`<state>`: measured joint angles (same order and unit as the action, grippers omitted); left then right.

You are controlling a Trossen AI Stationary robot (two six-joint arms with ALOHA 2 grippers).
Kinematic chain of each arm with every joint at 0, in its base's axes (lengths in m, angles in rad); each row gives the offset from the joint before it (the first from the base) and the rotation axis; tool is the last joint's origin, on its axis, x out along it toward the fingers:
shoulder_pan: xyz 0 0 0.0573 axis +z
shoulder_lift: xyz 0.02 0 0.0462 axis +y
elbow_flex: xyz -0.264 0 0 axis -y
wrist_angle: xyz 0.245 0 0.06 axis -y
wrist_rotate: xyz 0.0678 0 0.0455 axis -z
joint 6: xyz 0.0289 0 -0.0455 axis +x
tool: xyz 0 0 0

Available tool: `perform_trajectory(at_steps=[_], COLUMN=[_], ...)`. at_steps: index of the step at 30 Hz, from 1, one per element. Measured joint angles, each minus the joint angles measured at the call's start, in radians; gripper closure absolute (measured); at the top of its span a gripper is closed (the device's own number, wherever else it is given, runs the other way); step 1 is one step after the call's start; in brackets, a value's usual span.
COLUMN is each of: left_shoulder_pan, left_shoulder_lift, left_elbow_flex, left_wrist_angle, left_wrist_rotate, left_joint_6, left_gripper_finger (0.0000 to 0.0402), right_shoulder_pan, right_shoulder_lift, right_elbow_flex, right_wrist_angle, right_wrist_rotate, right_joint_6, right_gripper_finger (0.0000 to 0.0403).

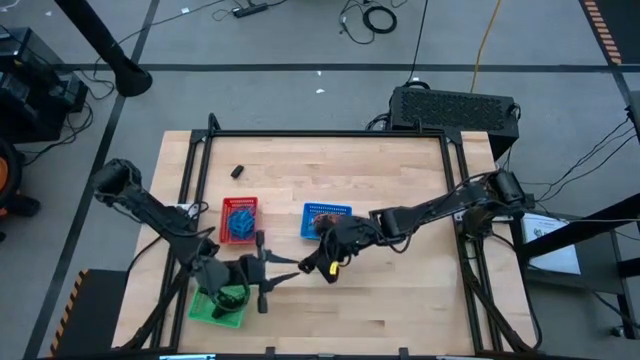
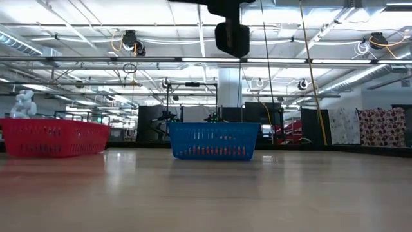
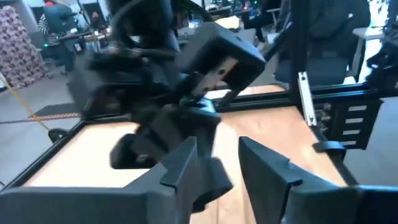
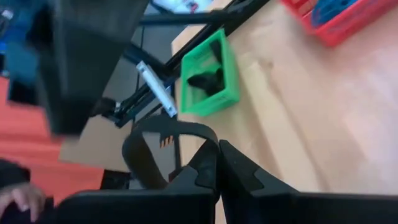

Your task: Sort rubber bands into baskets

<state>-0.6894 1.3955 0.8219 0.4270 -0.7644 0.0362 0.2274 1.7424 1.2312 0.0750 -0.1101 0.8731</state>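
Three baskets stand on the wooden table. The red one point(image 1: 238, 220) holds blue rubber bands, the blue one point(image 1: 325, 220) holds orange ones, and the green one point(image 1: 218, 305) point(image 4: 208, 74) holds black ones. My right gripper point(image 1: 322, 262) point(image 4: 217, 152) hovers above the table near the blue basket, shut on a black rubber band point(image 4: 140, 152). My left gripper point(image 1: 285, 265) point(image 3: 217, 162) stands open just to its left, fingers level and pointing at the right gripper, with nothing between them. My right gripper pinches the black rubber band at one spot of its loop point(image 4: 208, 134) between its two fingertips. The rest of the loop point(image 4: 132, 158) curls free to one side of the fingers, clear of the table.
A small black object point(image 1: 237, 172) lies on the table behind the red basket. A black metal frame point(image 1: 330, 133) runs around the work area. Bare wood point(image 1: 400, 300) stretches to the right and toward the near edge.
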Motion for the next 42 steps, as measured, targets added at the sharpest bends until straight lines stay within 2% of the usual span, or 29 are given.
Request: perform_trajectory(at_steps=[3,8,14,18,26,30,34,38,42], left_shoulder_pan=[0.023,0.049,0.056,0.069,0.116,0.113,0.112,0.111,0.109], left_shoulder_lift=[0.025,0.052,0.057,0.058,0.093,0.091,0.092,0.092,0.092], left_elbow_flex=[0.0,0.0,0.0,0.0,0.0,0.0,0.0,0.0,0.0], left_wrist_angle=[0.006,0.018,0.014,0.009,0.001,0.017,0.014,0.013,0.013], left_wrist_rotate=[0.02,0.029,0.03,0.03,0.057,0.054,0.048,0.046,0.048], left_joint_6=[-0.003,0.006,0.131,0.119,-0.003,-0.005,-0.006,-0.006,-0.006], left_gripper_finger=[0.0251,0.0177,0.0103,0.0085,0.0084,0.0104,0.015,0.0216,0.0304], right_shoulder_pan=[-0.021,-0.039,-0.048,-0.056,-0.059,-0.058,-0.059,-0.058,-0.058], right_shoulder_lift=[0.0,0.0,0.0,0.0,0.0,0.0,0.0,0.0,0.0], right_elbow_flex=[0.0,0.0,0.0,0.0,0.0,0.0,0.0,0.0,0.0], right_wrist_angle=[0.0,-0.005,-0.007,-0.006,0.001,0.003,0.003,0.003,-0.001], right_wrist_rotate=[0.003,-0.039,-0.08,-0.08,-0.082,-0.082,-0.08,-0.08,-0.085], right_joint_6=[0.002,0.004,0.001,0.002,0.001,-0.001,-0.007,-0.028,-0.037], right_gripper_finger=[0.0403,0.0403,0.0402,0.0402,0.0402,0.0402,0.0402,0.0402,0.0396])
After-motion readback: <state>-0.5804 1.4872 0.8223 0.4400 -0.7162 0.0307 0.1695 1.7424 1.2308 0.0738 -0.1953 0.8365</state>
